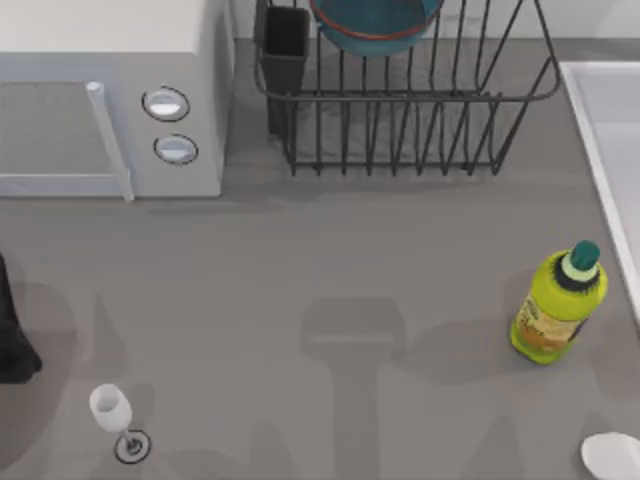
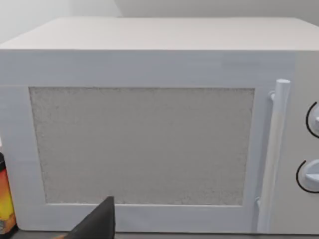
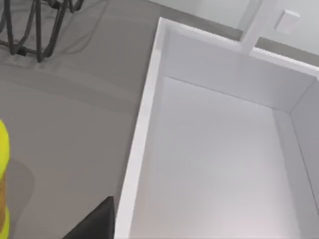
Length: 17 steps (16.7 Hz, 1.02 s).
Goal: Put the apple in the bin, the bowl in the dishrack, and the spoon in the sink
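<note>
Checking state, both arms.

Bowl [image 1: 377, 25]: sitting in the dishrack [image 1: 420, 110], teal inside, reddish rim, cut off by the top view's far edge. It stands among the upright bars, just beside the dark cutlery cup [image 1: 286, 45] at the rack's left corner.

Sink [image 1: 610, 150]: along the table's right edge, with the raised pale rim facing the rack. The right wrist view looks down into its white basin [image 3: 214, 164].

Right gripper [image 3: 97, 221]: hanging near the sink's rim on the table side. One dark tip of it is in frame. Can't tell whether my claw is clenched or released, and I see nothing held. The yellow-green bottle [image 1: 556, 305] with a green cap stands upright on the table, just beside the sink and apart from the rack. Its yellow side clips the right wrist view [image 3: 3, 189], and a foot of the rack [image 3: 30, 35] shows farther off.

Left gripper [image 2: 99, 221]: facing the white microwave [image 2: 149, 139] square on, door and handle ahead and two knobs at the side. One dark tip is in frame. Claw state: can't tell. An orange and dark object [image 2: 5, 199] sits just beside the microwave's corner, clipped by the frame.

On the table:
- White stemmed glass [image 1: 112, 412], upright, near left.
- Dark shape [image 1: 14, 335] at the left edge, can't tell what it is.
- Pale oval thing [image 1: 612, 455] at the near right corner, clipped. Can't tell if it's the spoon.
</note>
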Each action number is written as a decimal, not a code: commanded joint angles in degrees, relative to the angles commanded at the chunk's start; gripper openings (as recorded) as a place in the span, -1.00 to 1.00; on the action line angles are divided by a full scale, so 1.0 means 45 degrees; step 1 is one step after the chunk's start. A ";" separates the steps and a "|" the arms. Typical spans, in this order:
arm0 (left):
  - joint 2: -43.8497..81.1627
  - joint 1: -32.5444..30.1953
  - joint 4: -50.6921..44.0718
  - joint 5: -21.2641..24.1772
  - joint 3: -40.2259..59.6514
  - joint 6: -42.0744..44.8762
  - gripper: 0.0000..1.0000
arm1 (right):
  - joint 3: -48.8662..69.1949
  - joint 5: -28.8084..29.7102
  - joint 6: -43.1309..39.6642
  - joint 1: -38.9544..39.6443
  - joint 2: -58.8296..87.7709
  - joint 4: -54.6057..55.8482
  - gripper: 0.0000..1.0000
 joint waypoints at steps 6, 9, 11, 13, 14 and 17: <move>0.0000 0.0000 0.0000 0.0000 0.0000 0.0000 1.00 | 0.3020 0.0019 -0.7775 -0.0225 0.5384 -0.4470 1.00; 0.0000 0.0000 0.0000 0.0000 0.0000 0.0000 1.00 | 0.4466 0.0034 -1.1706 -0.0341 0.7956 -0.6596 1.00; 0.0000 0.0000 0.0000 0.0000 0.0000 0.0000 1.00 | 0.5398 0.0042 -1.3838 -0.0414 0.9478 -0.7877 1.00; 0.0000 0.0000 0.0000 0.0000 0.0000 0.0000 1.00 | 0.6243 0.0051 -1.5459 -0.0484 1.0794 -0.8996 1.00; 0.0000 0.0000 0.0000 0.0000 0.0000 0.0000 1.00 | 0.6616 0.0054 -1.6078 -0.0514 1.1349 -0.9489 1.00; 0.0000 0.0000 0.0000 0.0000 0.0000 0.0000 1.00 | 0.7408 0.0053 -1.7186 -0.0572 1.2456 -1.0555 1.00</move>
